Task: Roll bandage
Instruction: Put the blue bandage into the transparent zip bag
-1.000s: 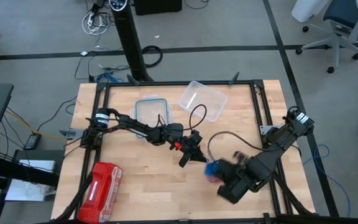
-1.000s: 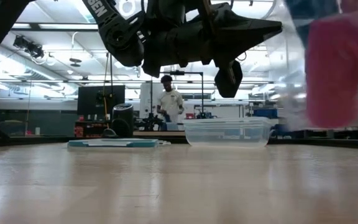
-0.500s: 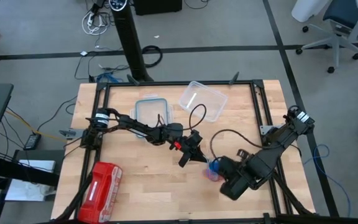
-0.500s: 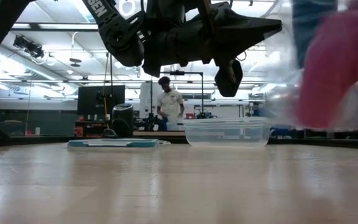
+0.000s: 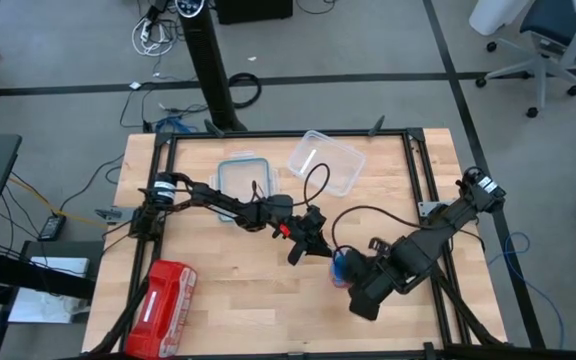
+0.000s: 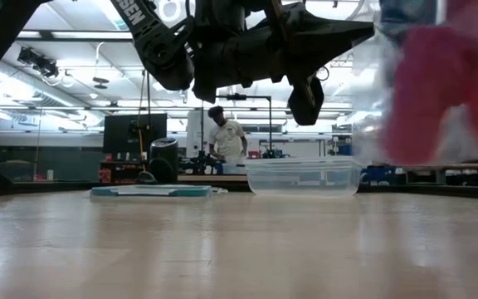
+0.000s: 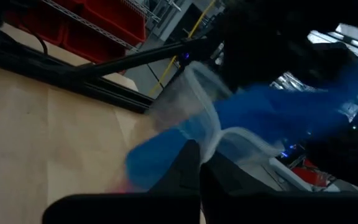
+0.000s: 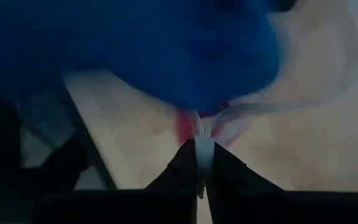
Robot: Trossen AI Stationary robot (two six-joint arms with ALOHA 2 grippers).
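The bright blue bandage (image 7: 272, 115) sits bunched inside a clear plastic bag (image 6: 372, 100) together with red-pink rolls (image 6: 442, 91). The bag hangs above the table right of its middle. In the high view only a blue and pink patch (image 5: 339, 268) shows between the two arms. My left gripper (image 5: 318, 252) reaches level from the table's left and is shut on the bag. My right gripper (image 5: 352, 276) points steeply down from the right and is shut on the bag too. In the right wrist view the bandage (image 8: 135, 50) fills the upper picture. My left gripper pinches a curled edge of the clear plastic (image 7: 207, 134) between its two shut fingers, coming level from the table's left. The bag is lifted clear of the table. My right gripper pinches a thin fold of the clear plastic (image 8: 199, 134) between its fingertips, pointing down; the blue bandage lies just beyond.
A red zip pouch (image 5: 163, 295) lies at the near left corner. A clear tub (image 5: 326, 162) and a teal-rimmed lid (image 5: 248, 178) stand at the far middle. A person (image 6: 226, 137) stands in the room behind the table.
My right gripper has turned a little at the wrist. The bag with the red-pink rolls has swung and tilted below it, still clear of the table. Both grippers have stayed shut.
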